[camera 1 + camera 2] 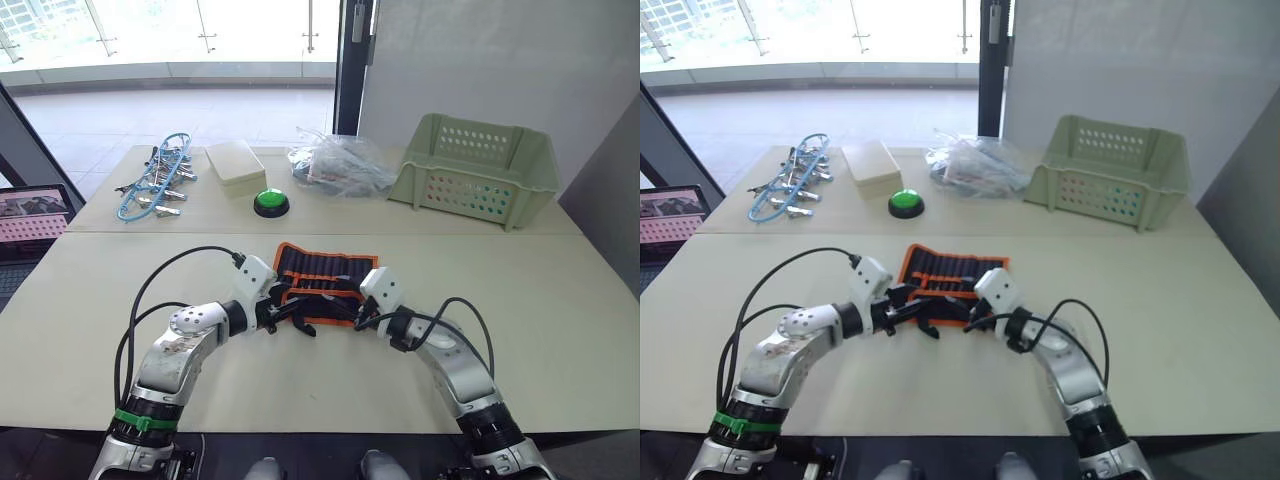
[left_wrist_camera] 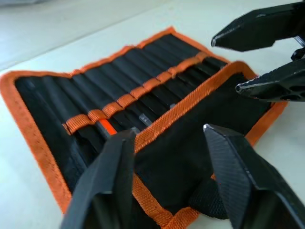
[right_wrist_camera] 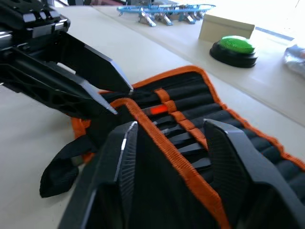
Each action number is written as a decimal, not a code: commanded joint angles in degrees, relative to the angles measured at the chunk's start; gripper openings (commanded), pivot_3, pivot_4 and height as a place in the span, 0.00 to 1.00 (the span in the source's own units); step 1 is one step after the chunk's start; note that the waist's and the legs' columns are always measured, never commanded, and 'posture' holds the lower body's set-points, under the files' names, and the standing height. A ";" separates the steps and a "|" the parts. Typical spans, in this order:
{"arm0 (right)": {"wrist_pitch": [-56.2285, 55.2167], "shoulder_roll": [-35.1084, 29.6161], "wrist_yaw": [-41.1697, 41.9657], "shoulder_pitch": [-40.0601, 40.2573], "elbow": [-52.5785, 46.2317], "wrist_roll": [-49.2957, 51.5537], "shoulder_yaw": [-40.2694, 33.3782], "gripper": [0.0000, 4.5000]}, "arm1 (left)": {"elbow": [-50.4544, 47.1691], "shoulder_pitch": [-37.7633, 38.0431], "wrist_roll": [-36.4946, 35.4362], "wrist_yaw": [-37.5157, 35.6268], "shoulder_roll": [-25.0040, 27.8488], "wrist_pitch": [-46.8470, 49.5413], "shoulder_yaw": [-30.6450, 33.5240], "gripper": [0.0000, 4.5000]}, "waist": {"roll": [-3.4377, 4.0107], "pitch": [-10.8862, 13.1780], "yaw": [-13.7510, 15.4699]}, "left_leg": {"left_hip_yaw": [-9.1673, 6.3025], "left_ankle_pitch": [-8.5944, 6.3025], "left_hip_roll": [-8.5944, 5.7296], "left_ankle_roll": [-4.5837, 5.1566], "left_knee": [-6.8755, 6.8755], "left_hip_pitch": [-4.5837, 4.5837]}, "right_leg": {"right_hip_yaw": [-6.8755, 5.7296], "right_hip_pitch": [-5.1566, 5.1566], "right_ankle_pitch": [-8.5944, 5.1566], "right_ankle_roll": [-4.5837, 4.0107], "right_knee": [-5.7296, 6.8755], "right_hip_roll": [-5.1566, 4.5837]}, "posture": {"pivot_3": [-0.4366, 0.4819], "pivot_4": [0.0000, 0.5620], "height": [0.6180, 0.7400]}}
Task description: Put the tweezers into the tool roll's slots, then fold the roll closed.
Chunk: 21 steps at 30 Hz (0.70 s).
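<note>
1. Head views: the left tool (image 1: 283, 312) and the right tool (image 1: 345, 312) meet over the near edge of the tool roll (image 1: 325, 270), which lies flat and unrolled near the middle of the surface (image 1: 560, 300). A loose black strap (image 1: 305, 326) trails off the roll's near edge between the two tools. Along the far edge of the surface stand a green basket (image 1: 475, 170) toward the far right corner, a crumpled clear bag (image 1: 335, 165), a green button (image 1: 271, 202), a beige box (image 1: 234, 163), and silver clips with blue cables (image 1: 155, 185) toward the far left.

2. Left wrist view: the left tool's fingers (image 2: 102, 191) are spread, straddling the orange-edged flap of the roll. The slots (image 2: 119, 83) run in a row crossed by an orange band, with slim dark tweezers (image 2: 143, 119) tucked into them. The right tool's tips sit over the roll's corner, slightly parted.

3. Right wrist view: the right tool's fingers (image 3: 119, 171) are spread over the flap's orange edging. The left tool's tips hover over the flap's corner. The strap lies on the surface beside the roll.
</note>
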 commanded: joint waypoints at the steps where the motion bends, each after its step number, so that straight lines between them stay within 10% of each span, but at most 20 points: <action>1: 1.26 0.70 -2.58 0.47 -1.34 -2.38 1.00 0.20 | 3.22 -3.60 2.32 -0.19 -0.32 -2.95 -2.07 0.22 | 0.00 0.00 0.07 | 0.00 0.00 -0.01 0.00 0.00 0.00 | 0.00 0.00 0.00 0.00 -0.01 0.00 | 0.48 0.27 1.00; 4: 1.56 1.30 -3.70 0.04 0.34 -3.49 1.24 0.00 | 6.92 -5.65 3.56 -0.14 -0.83 -4.55 -3.05 0.01 | 0.00 0.00 -0.08 | 0.01 0.01 -0.01 -0.01 0.00 0.00 | 0.00 0.00 0.00 0.00 -0.01 0.00 | 0.48 0.27 1.00; 21: 5.06 -3.98 -6.28 1.58 5.01 -6.11 -2.15 0.00 | 22.21 -7.49 10.27 3.94 -3.61 -11.63 -4.45 0.01 | -0.01 -0.13 0.18 | -0.01 0.01 -0.02 -0.01 0.00 0.55 | -0.02 0.67 -0.01 0.02 -0.09 0.01 | 0.48 0.27 1.00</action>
